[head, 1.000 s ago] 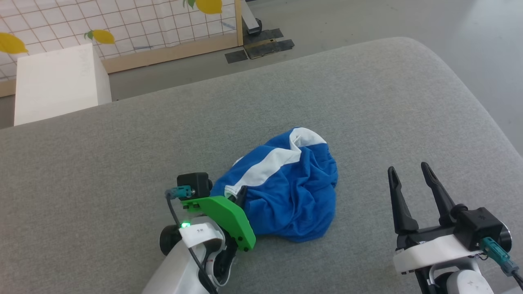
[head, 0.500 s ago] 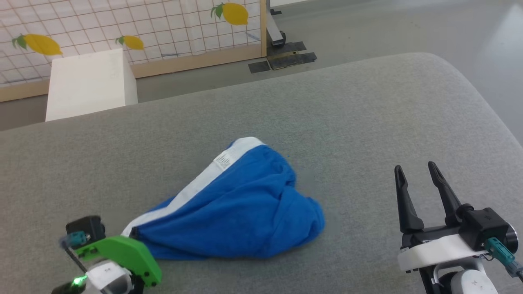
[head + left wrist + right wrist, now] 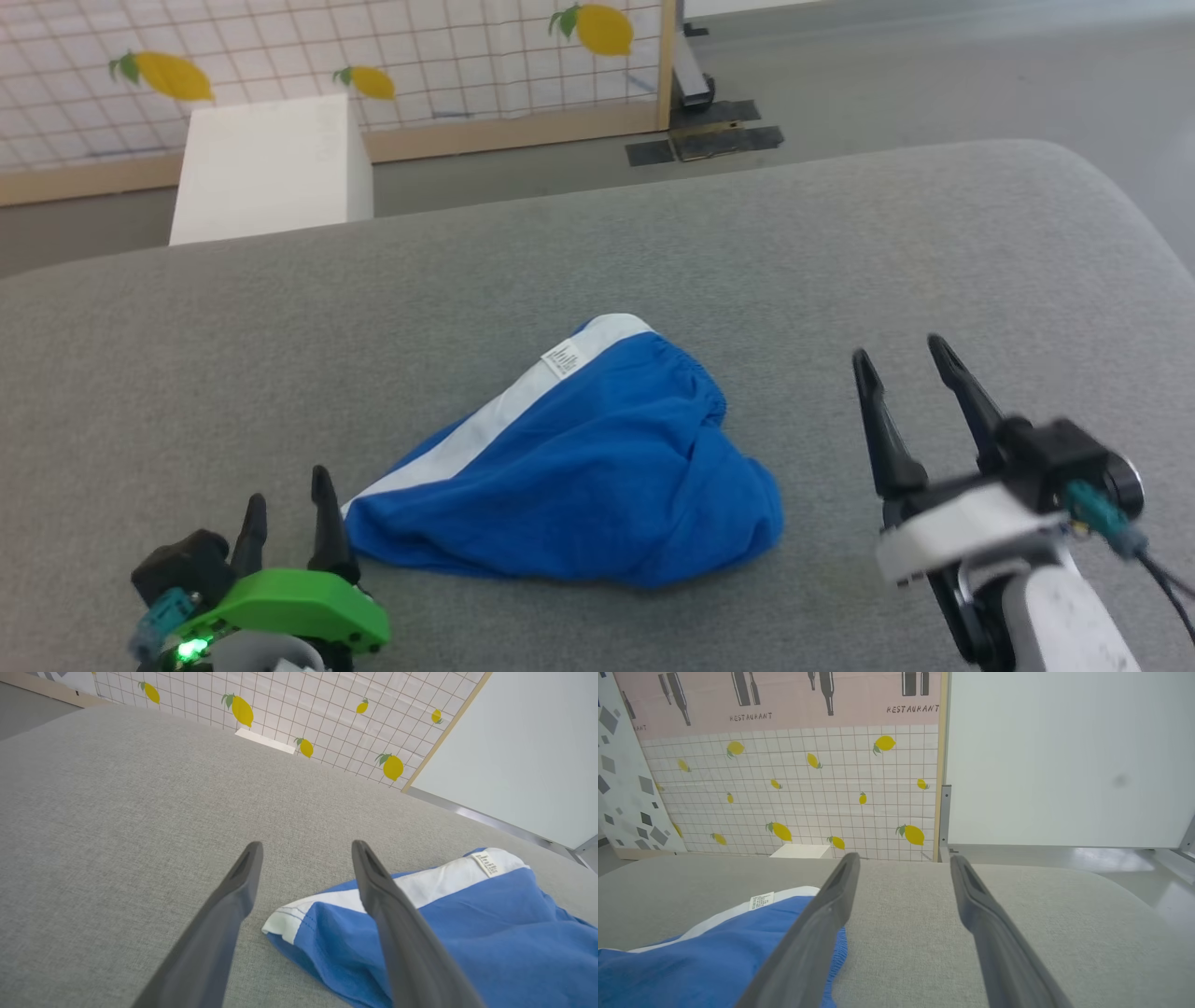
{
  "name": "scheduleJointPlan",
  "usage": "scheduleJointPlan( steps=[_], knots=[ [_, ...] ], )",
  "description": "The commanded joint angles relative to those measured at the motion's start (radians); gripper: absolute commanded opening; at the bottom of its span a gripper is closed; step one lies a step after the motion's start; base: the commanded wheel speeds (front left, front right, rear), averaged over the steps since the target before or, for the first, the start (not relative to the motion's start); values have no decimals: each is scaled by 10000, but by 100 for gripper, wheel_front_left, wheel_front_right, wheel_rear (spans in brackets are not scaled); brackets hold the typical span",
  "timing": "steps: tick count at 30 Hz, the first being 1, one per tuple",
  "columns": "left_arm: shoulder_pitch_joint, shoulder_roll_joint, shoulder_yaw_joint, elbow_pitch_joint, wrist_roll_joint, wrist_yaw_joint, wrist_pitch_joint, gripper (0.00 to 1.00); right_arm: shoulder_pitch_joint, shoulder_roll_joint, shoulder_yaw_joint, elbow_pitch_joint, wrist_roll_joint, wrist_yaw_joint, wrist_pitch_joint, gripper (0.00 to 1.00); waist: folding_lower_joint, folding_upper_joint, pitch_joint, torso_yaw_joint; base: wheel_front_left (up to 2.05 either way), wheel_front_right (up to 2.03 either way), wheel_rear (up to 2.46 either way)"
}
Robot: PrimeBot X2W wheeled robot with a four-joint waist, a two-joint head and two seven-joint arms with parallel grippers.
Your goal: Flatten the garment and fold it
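Note:
The blue garment (image 3: 579, 481) lies bunched on the grey padded surface (image 3: 597, 252), its white stripe and small label along the upper left edge. My left gripper (image 3: 288, 490) stands open at the lower left, just beside the garment's white-hemmed corner and holding nothing. In the left wrist view the garment (image 3: 467, 924) lies under and to the right of the right finger (image 3: 397, 933). My right gripper (image 3: 904, 369) is open to the right of the cloth, apart from it. The right wrist view has the garment (image 3: 705, 956) at the lower left, behind the left finger (image 3: 817, 933).
A white box (image 3: 271, 168) stands on the floor beyond the surface's far edge, before a lemon-print grid panel (image 3: 420, 56) with a wooden frame. The surface's rounded right corner (image 3: 1111, 196) drops to grey floor. Bare cloth-free surface lies on all sides of the garment.
My left gripper dragged the garment's corner left, spreading the heap into a wider wedge, then let go and now stands open. The camera has shifted. The right gripper stays open, slightly moved.

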Motion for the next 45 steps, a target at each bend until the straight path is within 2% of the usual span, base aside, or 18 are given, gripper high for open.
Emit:
scheduleJointPlan(
  steps=[1, 6, 10, 16, 25, 33, 34, 35, 36, 37, 40, 45],
  knots=[
    [-218, -115, -97, 88, 269, -38, -347, 100, -542, -125, 167, 136, 197, -15, 267, 100, 0, 0, 288, 405, 0, 0, 0],
    [-1021, -551, -560, 236, 1158, -136, -943, 100, -2478, -757, 1068, 1355, 1105, -15, 1708, 100, 0, 0, 899, 1042, 0, 0, 0],
    [-1508, -934, -789, 348, 1701, -283, -1059, 100, -4003, -1274, 1797, 2730, 1898, -15, 2825, 100, 0, 0, 1429, 1602, 0, 0, 0],
    [-1935, -1433, -728, 268, 2261, -555, -1082, 100, -5461, -1778, 2721, 4214, 3180, -15, 4232, 100, 0, 0, 2087, 2402, 0, 0, 0],
    [-1999, -1754, -515, 43, 2752, -946, -1085, 100, -6242, -2279, 3830, 5325, 4128, -15, 5578, 100, 0, 0, 2497, 3037, 0, 0, 0],
    [-2091, -1807, -596, 28, 2840, -1020, -1086, 100, -6637, -2571, 4548, 6048, 4303, -15, 5806, 100, 0, 0, 2714, 3243, 0, 0, 0],
    [-2094, -1808, -646, 62, 2811, -1007, -1086, 100, -6659, -2554, 4640, 6156, 4308, -15, 5898, 90, 0, 0, 2716, 3243, 0, 0, 0],
    [-2099, -1809, -693, 90, 2784, -994, -1086, 100, -6676, -2548, 4701, 6269, 4310, -15, 6002, 43, 0, 0, 2709, 3241, 0, 0, 0],
    [-2103, -1809, -727, 112, 2768, -989, -1086, 100, -6687, -2563, 4737, 6338, 4298, -15, 6035, 43, 0, 0, 2697, 3236, 0, 0, 0],
    [-2103, -1810, -776, 163, 2767, -995, -1086, 100, -6716, -2601, 4755, 6384, 4223, -15, 5949, 0, 0, 0, 2670, 3216, 0, 0, 0],
    [-2084, -1811, -853, 329, 2771, -1031, -1086, 100, -6698, -2687, 4589, 6439, 3882, -15, 5360, 0, 0, 0, 2479, 3131, 0, 0, 0],
    [-1998, -1812, -926, 644, 2874, -1171, -1086, 100, -6140, -2629, 3593, 6338, 3067, -15, 3890, 0, 0, 0, 1901, 2829, 0, 0, 0]
  ],
)
